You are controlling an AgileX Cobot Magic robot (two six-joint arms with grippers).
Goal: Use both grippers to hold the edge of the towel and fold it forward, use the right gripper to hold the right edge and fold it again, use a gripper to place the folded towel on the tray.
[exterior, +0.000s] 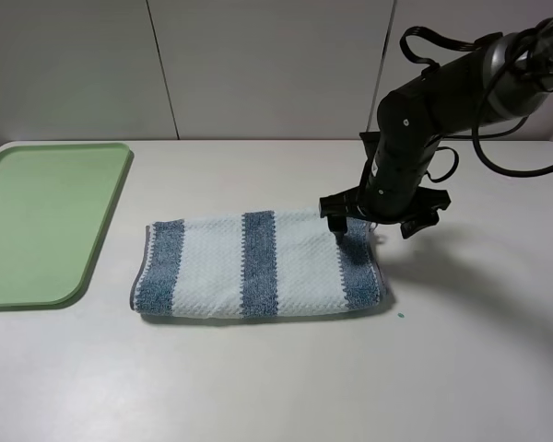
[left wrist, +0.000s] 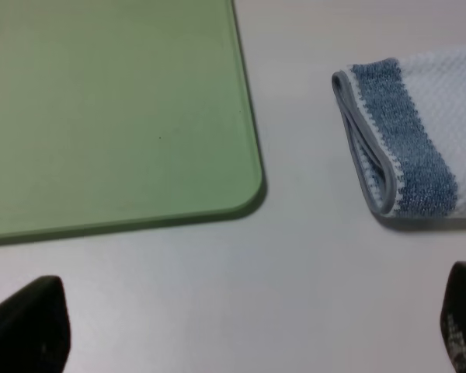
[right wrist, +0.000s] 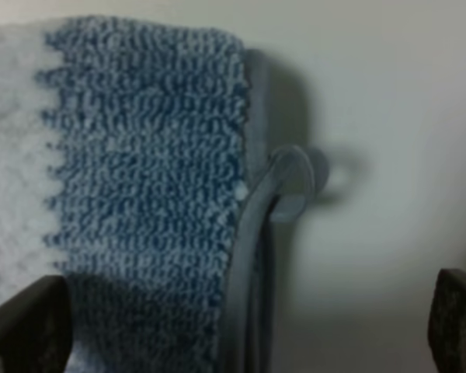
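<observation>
- Exterior high view: the towel [exterior: 258, 267] lies folded on the white table [exterior: 258, 387], near the middle. It is a long band running left to right, with blue-grey and pale stripes across it.
- The light green tray [exterior: 37, 221] sits at the left of the table, apart from the towel, with nothing on it.
- The right arm [exterior: 415, 120] reaches down from the far right. The right gripper [exterior: 372, 228] hangs over the towel's far right corner with its fingers spread wide. One tip is low over the cloth and the other is beyond the right end. I cannot tell whether either tip touches the cloth.
- The left arm does not show in this view.
- Left wrist view: the left gripper [left wrist: 248, 326] is released. Its two black fingers [left wrist: 27, 326] stand well apart over bare table [left wrist: 295, 272] and grasp nothing.
- Beyond them are a rounded corner of the tray [left wrist: 116, 109] and the left end of the towel [left wrist: 419, 132]. A strip of table separates the two. The towel's grey hem [left wrist: 365, 148] shows doubled layers at the fold.
- Right wrist view: the right gripper [right wrist: 248, 326] is spread wide, with one finger [right wrist: 23, 326] over the cloth and the other over the table.
- Between the fingers runs the right hem [right wrist: 252, 233] of the towel [right wrist: 140, 179], beside its blue-grey stripe. A small grey loop tag [right wrist: 295, 183] pokes out from the hem onto the table. Nothing is pinched.
</observation>
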